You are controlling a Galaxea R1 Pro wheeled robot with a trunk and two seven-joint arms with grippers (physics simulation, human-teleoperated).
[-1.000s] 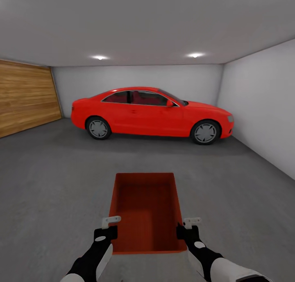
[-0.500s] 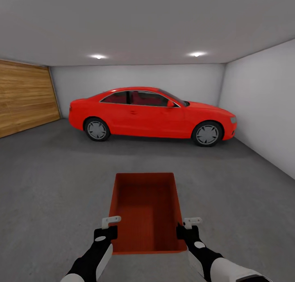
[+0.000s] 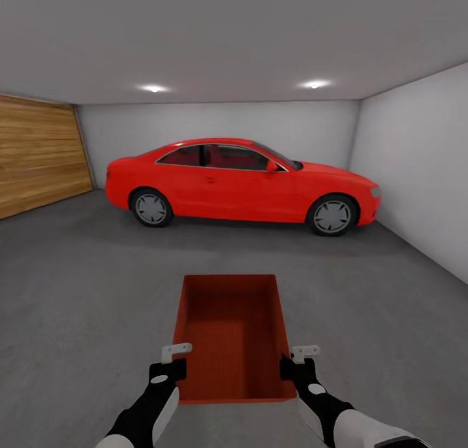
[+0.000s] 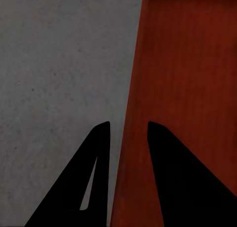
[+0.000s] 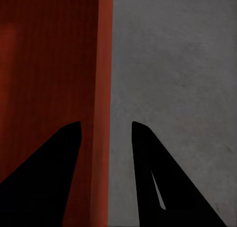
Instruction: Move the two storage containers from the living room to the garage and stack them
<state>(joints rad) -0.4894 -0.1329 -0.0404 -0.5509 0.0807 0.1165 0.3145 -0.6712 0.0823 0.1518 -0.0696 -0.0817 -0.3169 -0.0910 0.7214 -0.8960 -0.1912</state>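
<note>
- Storage container, an orange-red open bin, hangs between the two tools out ahead of the robot, carried above the dark grey concrete floor of the garage.
- Left tool pinches the bin's left wall; in the left wrist view one finger sits inside the wall and one outside it, the rim running between them.
- Right tool pinches the right wall the same way; its wrist view shows the rim between the two dark fingers.
- Beyond both tools, well apart from the bin, a red car stands across the back of the room; a wooden panelled wall lies off to the left tool's side.
- Since a second ago the car has grown slightly and spread wider in the head view, while bin and tools have kept their place in it: the base is rolling forward, load steady.
- That reads as the carry nearing its end; open floor lies under and ahead of the tools, so setting this bin down looks like the next step.
- Only one bin is in sight here.
</note>
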